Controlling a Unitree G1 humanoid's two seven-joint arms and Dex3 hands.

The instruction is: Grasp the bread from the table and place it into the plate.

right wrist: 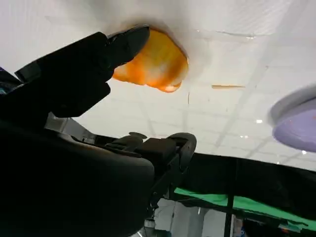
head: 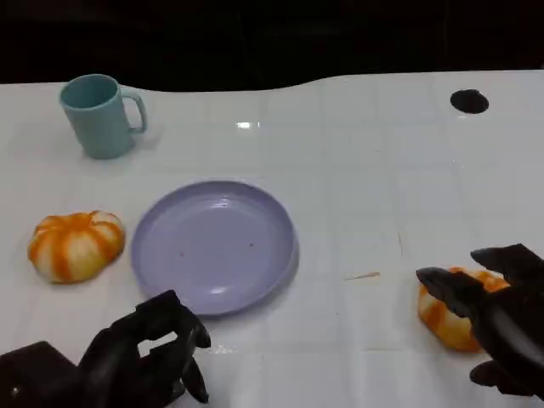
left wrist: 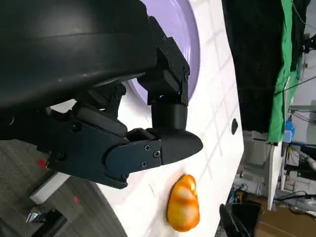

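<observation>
Head view, L→R, clock dirs from the plate (head: pixel 170 280): orange-white bread roll (head: pixel 76 245) at 9 o'clock on white tabletop (head: pixel 357 170), just beside plate rim. Teal mug (head: pixel 100 116) at 11, well apart. Left hand (head: pixel 149 353) at 7, near rim, fingers curled in w/ nothing in them. Plate purple. Second bread (head: pixel 444 316) at 4, well apart from plate. Right hand (head: pixel 501 319) over it, fingers (right wrist: pixel 123 42) spread above bread, not yet touching; no firm grip visible.
</observation>
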